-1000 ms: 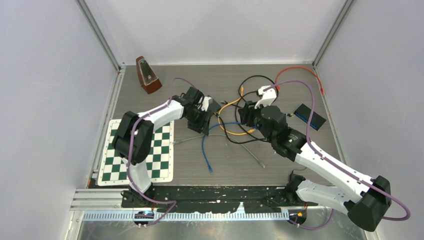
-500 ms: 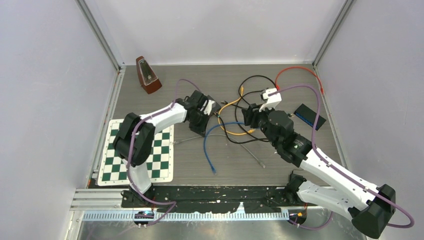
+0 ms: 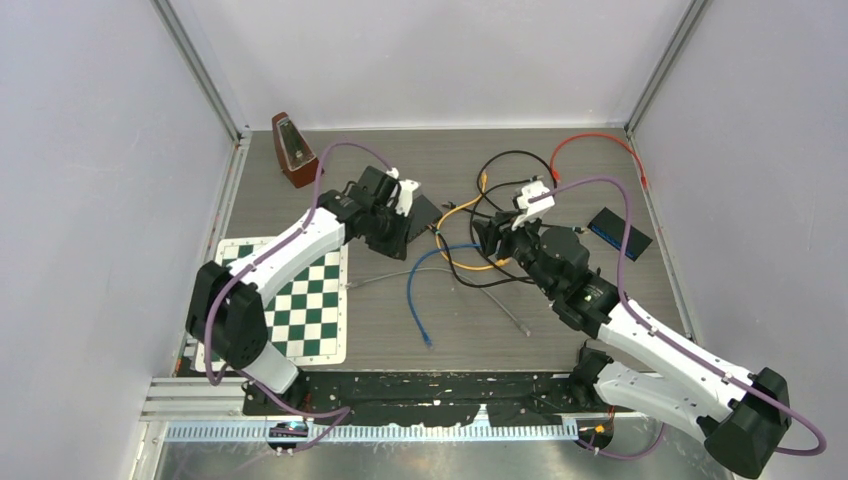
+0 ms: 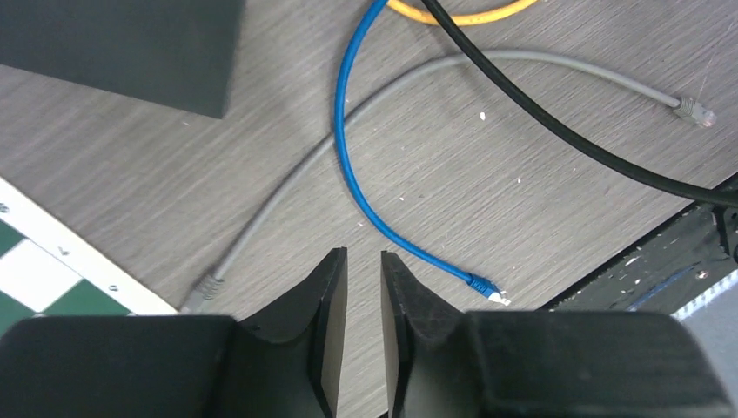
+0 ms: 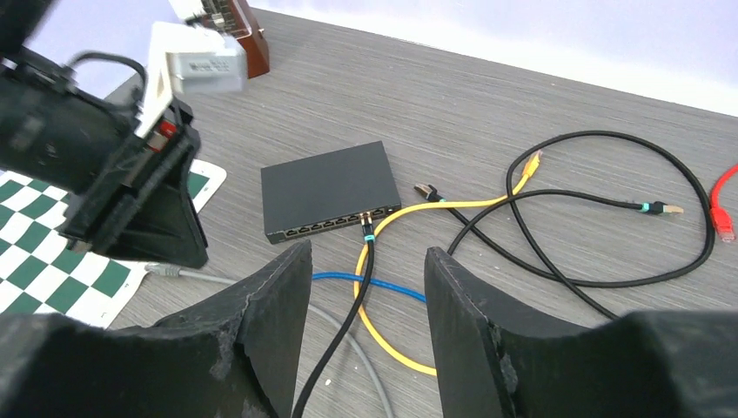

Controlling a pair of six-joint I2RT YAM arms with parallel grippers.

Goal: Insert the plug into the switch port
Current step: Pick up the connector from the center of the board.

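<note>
Holds the right hand (image 5: 367, 261) spread wide above the counter (image 5: 487, 96), gripping nothing. Finds the switch (image 5: 335, 187) just ahead of that hand's fingertips, flat on the counter, port row facing the hand. Shows one port filled: the black cable (image 5: 348, 305) runs forward between the fingers, and its teal-banded plug (image 5: 366, 223) sits in a port near the right end of the row. Shows the other ports empty. Places a yellow plug (image 5: 425, 189) loose on the counter, ahead and slightly right of the hand, well to the right of the switch and in no port. Puts a red plug (image 5: 721, 209) far off to the hand's right.

Holds the left hand (image 4: 363, 257) almost pressed together, a thin slit between the fingers, pinching nothing. Sets a corner of the switch ahead and to the left of it. Has the blue cable (image 4: 348, 157) curving ahead of the fingertips to a blue plug (image 4: 486, 292) just to their right, with a grey cable (image 4: 287, 183) crossing it.
</note>
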